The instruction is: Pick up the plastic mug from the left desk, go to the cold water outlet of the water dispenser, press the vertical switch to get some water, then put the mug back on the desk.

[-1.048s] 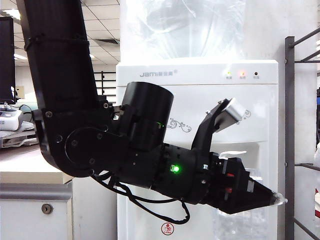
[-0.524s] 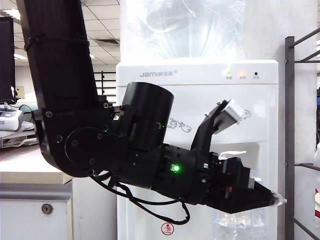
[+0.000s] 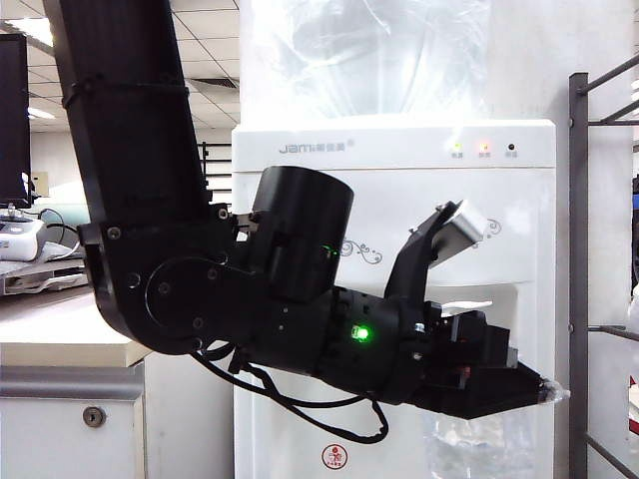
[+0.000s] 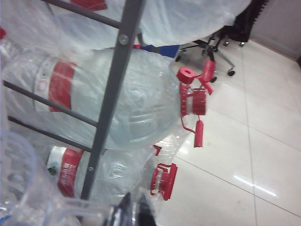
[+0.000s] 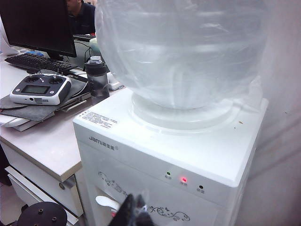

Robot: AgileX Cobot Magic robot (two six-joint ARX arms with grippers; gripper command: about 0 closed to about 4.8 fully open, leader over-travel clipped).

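left gripper [image 3: 544, 391] sits low in front of the water dispenser [image 3: 399, 200] in the exterior view, its long black arm crossing from the upper left down to the dispenser's recess. its jaws are pressed together, pinching the handle of the plastic mug [image 3: 469, 444], which hangs clear and rippled below the wrist, in front of the dispenser's lower right part. a thin white lever [image 3: 461, 307] shows in the recess just above the wrist; whether it belongs to the cold tap cannot be told, since the arm hides the taps. in the left wrist view the mug [image 4: 19, 188] fills the near corner as a blurred clear wall beside the closed fingertips [image 4: 134, 217], with a grey metal rack [image 4: 113, 94] of large bagged water bottles [image 4: 131, 99] with red caps beyond, and a pale tiled floor [image 4: 254, 141].

right gripper [image 5: 135, 213] is held high, looking down on the dispenser's top and its big clear water jug [image 5: 183, 56]; its dark fingertips appear closed together with nothing between them. the left desk [image 3: 50, 339] stands just beside the dispenser, its pale top carrying a remote controller [image 5: 40, 88], a dark grey bottle [image 5: 98, 77] and a keyboard [image 5: 35, 61].
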